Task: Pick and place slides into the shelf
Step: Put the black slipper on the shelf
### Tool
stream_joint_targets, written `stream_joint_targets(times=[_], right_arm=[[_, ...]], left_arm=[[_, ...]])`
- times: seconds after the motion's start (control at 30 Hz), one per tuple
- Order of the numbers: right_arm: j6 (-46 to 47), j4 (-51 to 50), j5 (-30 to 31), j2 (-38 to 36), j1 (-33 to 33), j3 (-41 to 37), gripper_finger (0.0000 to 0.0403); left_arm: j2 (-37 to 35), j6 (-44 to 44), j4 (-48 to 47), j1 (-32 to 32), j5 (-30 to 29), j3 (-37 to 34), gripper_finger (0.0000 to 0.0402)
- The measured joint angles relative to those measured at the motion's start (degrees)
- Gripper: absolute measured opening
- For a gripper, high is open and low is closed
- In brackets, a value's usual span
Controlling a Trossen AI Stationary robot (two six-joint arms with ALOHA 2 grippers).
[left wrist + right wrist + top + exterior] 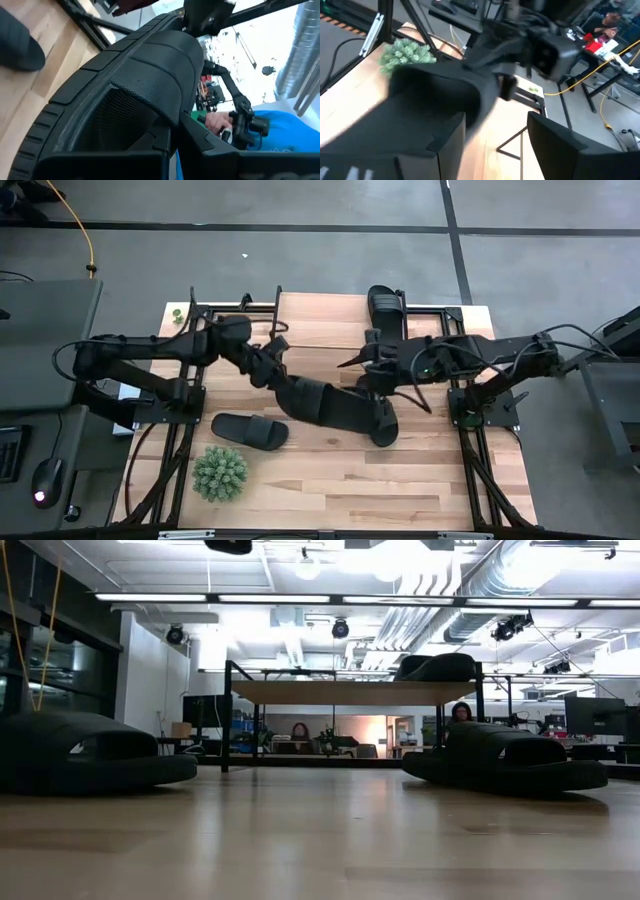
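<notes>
A robotics lab or workshop in an open industrial hall: exposed silver ducts point(470, 585) and strip lights point(330, 598) fill the low view's top, monitors point(595, 715) stand at its right edge, and grey concrete floor point(300, 205) surrounds the wooden counter point(340, 480).

One slide point(384, 304) lies on the shelf point(320, 320) at the table's point(330, 480) far edge. Another slide point(249, 430) lies near the left edge, a plant point(220, 472) just before it.
</notes>
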Motion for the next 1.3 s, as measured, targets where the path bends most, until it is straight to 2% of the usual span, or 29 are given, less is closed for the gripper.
stream_joint_targets(times=[0.13, 0.33, 0.73, 1.13, 1.3], right_arm=[[-0.02, -1.44, 0.21, 2.20, 0.07, 3.13, 0.0223], [-0.02, -1.71, 0.18, 3.81, 0.07, 3.66, 0.0234], [-0.90, -1.08, 0.02, 5.98, -0.11, 3.66, 0.0232], [-0.50, 4.01, 0.26, 8.59, -1.05, 3.63, 0.0230], [-0.01, 3.94, 1.45, 8.57, -2.29, 3.63, 0.0203]], left_arm=[[0.02, 0.06, -0.29, 1.85, 1.21, 0.18, 0.0007], [0.34, -0.36, -0.22, 1.94, 1.45, 0.20, 0.0007], [0.38, -0.62, 1.13, 1.94, 1.39, 0.23, 0.0007], [0.37, -0.70, 1.76, 1.94, 1.36, 0.23, 0.0007], [0.37, -0.70, 1.80, 1.94, 1.34, 0.23, 0.0007]])
